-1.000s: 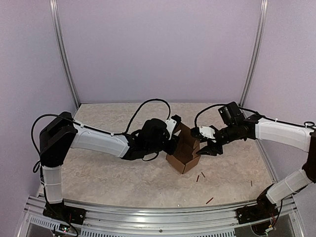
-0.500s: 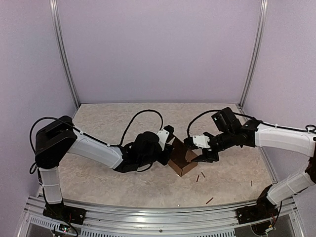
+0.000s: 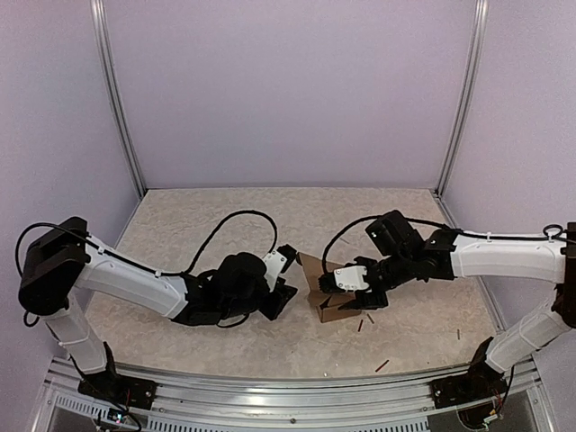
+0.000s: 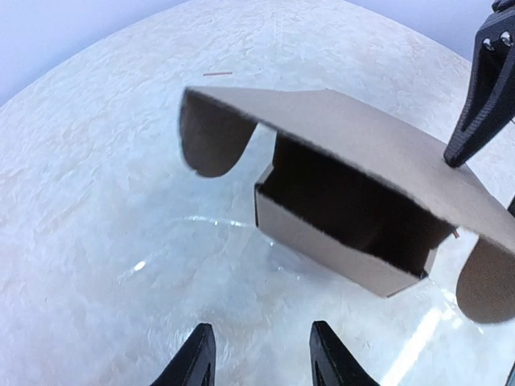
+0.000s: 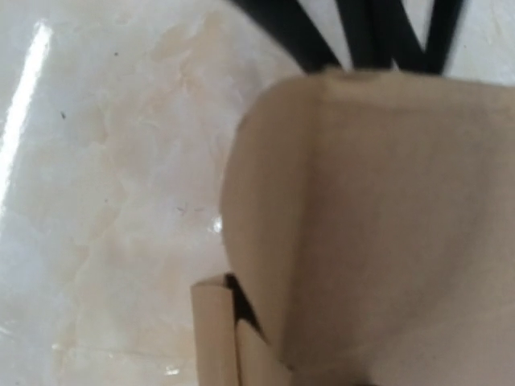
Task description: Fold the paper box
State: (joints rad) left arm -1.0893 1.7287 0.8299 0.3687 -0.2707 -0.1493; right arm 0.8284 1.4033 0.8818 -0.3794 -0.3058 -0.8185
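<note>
**A:** Where's the box (image 3: 329, 304) rn?

**B:** On the table (image 3: 180, 225), approx mid, a bit right of centre, betw. our two arms. The body is already formed: walls are up and the open mouth shows dark in the left wrist view.

**A:** So what's left for us?

**B:** The lid (image 4: 346, 129). It stands up off the mouth, w/ a rounded tab (image 4: 211, 145) hanging free at each end. We reckon we're past halfway. The tabs need tucking in, then the lid goes down & its edge slides inside.

**A:** Grippers?

**B:** The left gripper (image 4: 264, 330) sits just beside the box w/ fingers spread, nothing betw. them, no contact w/ the cardboard. The right gripper (image 3: 349, 288) is at the box's other side, w/ one fingertip on the lid's outer face. Whether it pinches the lid or only presses it, we can't tell, since its own cam is filled w/ cardboard.

**A:** Anything else?

**B:** A few small dark sticks (image 3: 382, 365) lie on the table near the front right, apart from the box.
</note>
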